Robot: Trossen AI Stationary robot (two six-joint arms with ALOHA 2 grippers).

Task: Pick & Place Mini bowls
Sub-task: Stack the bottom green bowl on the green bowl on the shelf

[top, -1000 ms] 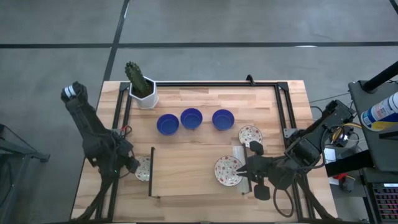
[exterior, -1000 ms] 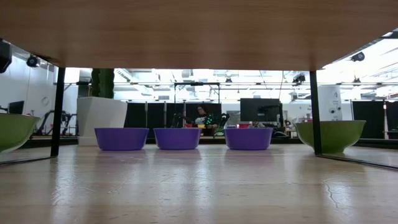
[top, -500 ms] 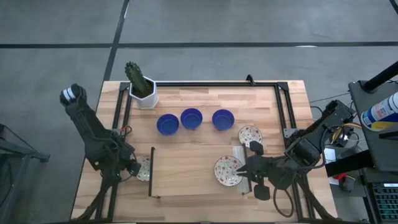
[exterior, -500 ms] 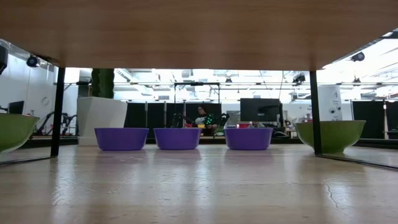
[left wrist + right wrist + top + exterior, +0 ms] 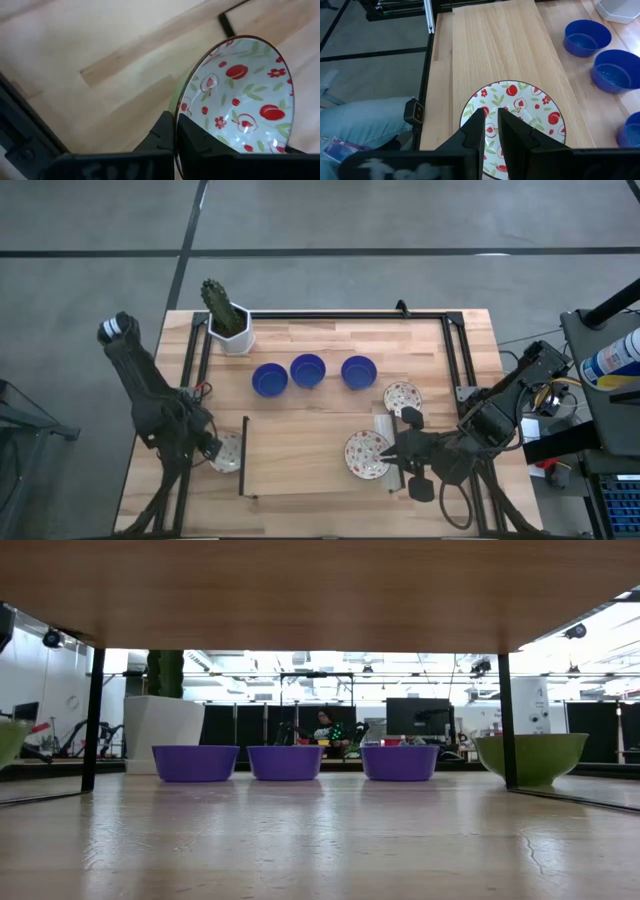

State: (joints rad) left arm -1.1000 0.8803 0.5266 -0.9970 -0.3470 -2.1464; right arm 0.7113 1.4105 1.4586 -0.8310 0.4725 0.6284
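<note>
Three blue mini bowls [image 5: 307, 370] stand in a row on the far part of the table. A floral mini bowl [image 5: 402, 397], green outside [image 5: 530, 758], stands right of them. My left gripper [image 5: 213, 448] is shut on a second floral bowl [image 5: 235, 100] left of the raised wooden board. My right gripper [image 5: 392, 456] is nearly shut above a larger floral bowl [image 5: 517, 112] that lies on the board. My left gripper pinches the bowl's rim [image 5: 176, 117], one finger inside and one outside. It comes from the table's left side. Whether the bowl is clear of the table I cannot tell. My right gripper is above the larger bowl near its right-hand rim [image 5: 470, 112], coming at a downward slant from the table's right. The bowl lies flat on the board.
A white pot with a cactus [image 5: 230, 325] stands at the far left corner. A black frame [image 5: 330, 315] runs round the table. The raised wooden board [image 5: 310, 450] spans the middle, on black legs [image 5: 93, 720]. A person sits in the room beyond [image 5: 325, 725].
My left gripper has drawn its floral bowl a little toward the table's left edge. In the low view the bowl has slid almost out of the picture on the left. My right gripper and the larger bowl have kept still.
</note>
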